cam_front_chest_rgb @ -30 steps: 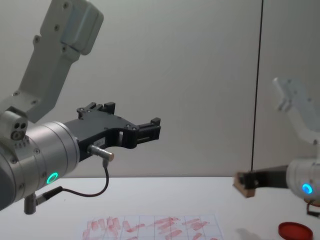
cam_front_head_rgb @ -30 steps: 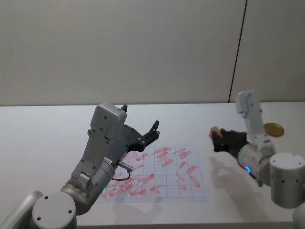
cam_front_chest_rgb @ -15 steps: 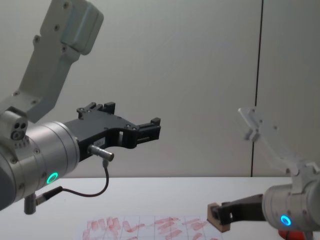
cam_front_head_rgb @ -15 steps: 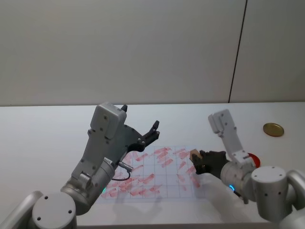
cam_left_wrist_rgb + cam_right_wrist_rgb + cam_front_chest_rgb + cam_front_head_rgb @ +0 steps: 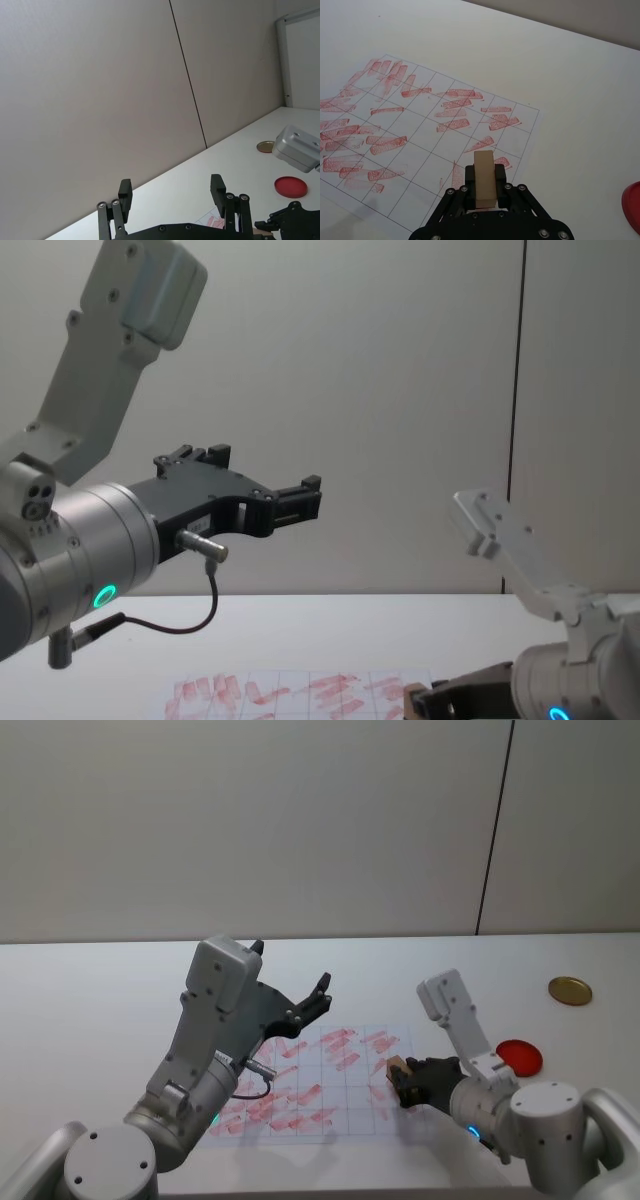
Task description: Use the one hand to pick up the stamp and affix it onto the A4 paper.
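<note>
My right gripper [image 5: 406, 1082] is shut on the stamp [image 5: 397, 1068], a small tan wooden block. It holds the stamp low over the right part of the A4 paper [image 5: 300, 1092], a white gridded sheet with many red smears. I cannot tell whether stamp and paper touch. In the right wrist view the stamp [image 5: 484, 185] stands upright between the black fingers [image 5: 503, 176], above the paper [image 5: 415, 125] near its right edge. My left gripper [image 5: 291, 968] hangs open and empty in the air over the paper's left half. In the left wrist view the left gripper [image 5: 171, 192] holds nothing.
A flat round red ink pad [image 5: 518, 1056] lies on the white table to the right of the paper. Farther back right lies a gold-brown disc [image 5: 569, 990]. The raised left forearm [image 5: 215, 1020] stands over the left half of the sheet.
My right gripper has carried the stamp leftward and down, from beside the ink pad to low over the paper's right part. The left arm has not moved.
</note>
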Robot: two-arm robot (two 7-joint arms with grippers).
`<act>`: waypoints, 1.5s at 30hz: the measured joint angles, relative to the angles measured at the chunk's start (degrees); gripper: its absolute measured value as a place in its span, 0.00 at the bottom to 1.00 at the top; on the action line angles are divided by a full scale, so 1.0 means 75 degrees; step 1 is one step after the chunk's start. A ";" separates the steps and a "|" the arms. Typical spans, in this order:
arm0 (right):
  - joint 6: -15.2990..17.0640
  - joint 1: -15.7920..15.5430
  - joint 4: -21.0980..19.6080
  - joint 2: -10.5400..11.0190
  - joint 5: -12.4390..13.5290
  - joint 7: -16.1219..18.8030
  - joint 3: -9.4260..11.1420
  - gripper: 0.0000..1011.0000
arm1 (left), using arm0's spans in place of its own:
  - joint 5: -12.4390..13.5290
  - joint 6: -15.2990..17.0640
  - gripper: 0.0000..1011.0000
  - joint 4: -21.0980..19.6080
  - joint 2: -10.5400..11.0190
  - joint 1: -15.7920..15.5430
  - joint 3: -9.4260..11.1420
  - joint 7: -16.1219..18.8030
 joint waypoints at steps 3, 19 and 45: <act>-0.0025 0.0030 0.0103 -0.0021 -0.0025 0.0009 -0.0012 0.21 | 0.0000 0.0000 0.98 0.0000 0.0000 0.0000 0.0000 0.0000; -0.0283 0.0213 0.0670 -0.0135 -0.0067 0.0058 -0.0046 0.21 | 0.0000 0.0000 0.98 0.0000 0.0000 0.0000 0.0000 0.0000; -0.0339 0.0448 0.1222 -0.0259 -0.0044 0.0086 -0.0031 0.21 | 0.0000 0.0000 0.98 0.0000 0.0000 0.0000 0.0000 0.0000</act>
